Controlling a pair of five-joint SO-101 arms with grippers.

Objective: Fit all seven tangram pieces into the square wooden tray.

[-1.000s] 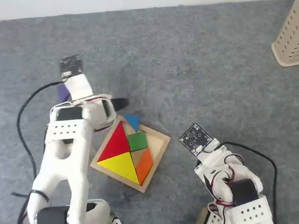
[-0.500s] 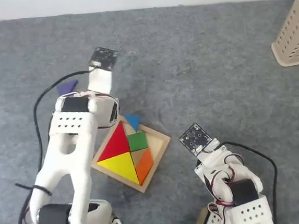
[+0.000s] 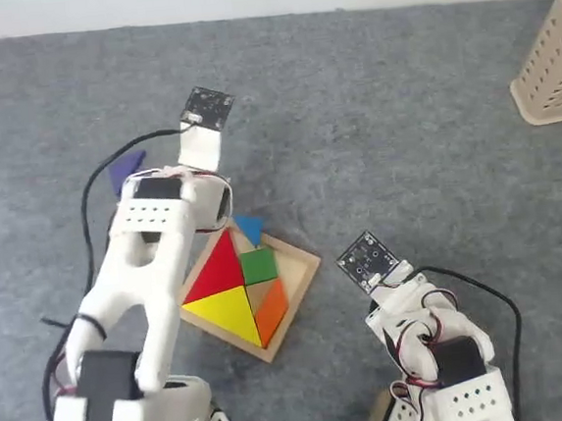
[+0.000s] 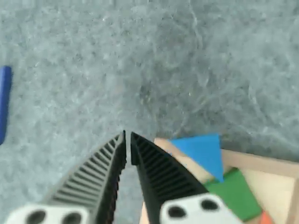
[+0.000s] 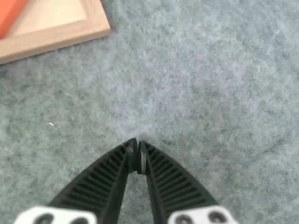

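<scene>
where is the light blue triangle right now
In the high view the light blue triangle sits at the far corner of the wooden tray, partly over its rim, next to the green square.

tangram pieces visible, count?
6: red, yellow, green and orange in the tray; blue over its far corner; purple out on the carpet. A seventh may be hidden.

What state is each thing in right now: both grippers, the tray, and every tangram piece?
left gripper: shut, empty.
right gripper: shut, empty.
wooden tray: partly filled, some bare wood showing.
red triangle: flat in the tray.
yellow triangle: flat in the tray.
green square: flat in the tray.
orange piece: flat in the tray.
blue triangle: lying over the tray's rim, not seated.
purple piece: loose on the carpet, outside the tray.
</scene>
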